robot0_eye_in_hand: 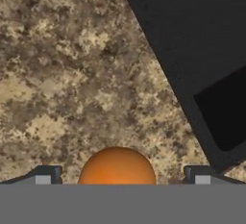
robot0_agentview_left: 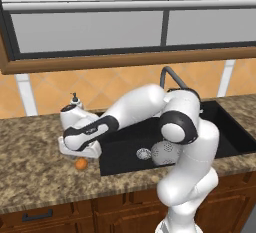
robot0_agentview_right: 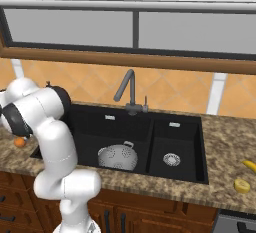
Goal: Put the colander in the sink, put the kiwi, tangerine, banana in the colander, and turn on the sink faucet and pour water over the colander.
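The tangerine [robot0_eye_in_hand: 116, 166], a small orange ball, lies on the speckled counter left of the sink [robot0_agentview_left: 125, 144], directly under my hand. My gripper [robot0_eye_in_hand: 122, 179] is open, and one dark fingertip [robot0_eye_in_hand: 45, 175] stands on each side of the fruit without touching it. From the left base view the gripper [robot0_agentview_left: 81, 157] hangs just above the tangerine [robot0_agentview_left: 81, 163]. The grey colander [robot0_agentview_right: 117, 158] sits in the sink's large basin [robot0_agentview_right: 110, 127]. At the far right of the counter lie the banana [robot0_agentview_right: 250, 165] and the kiwi [robot0_agentview_right: 242, 186], a yellow-brown round fruit. The faucet [robot0_agentview_right: 127, 89] stands behind the sink, with no water visible.
A white soap dispenser [robot0_agentview_left: 75, 99] stands behind my hand near the backsplash. The sink's black rim [robot0_eye_in_hand: 192, 59] runs close by on the right of the hand view. My white arm crosses over the large basin and partly covers the colander [robot0_agentview_left: 165, 153]. The small basin has a silver drain [robot0_agentview_right: 171, 159].
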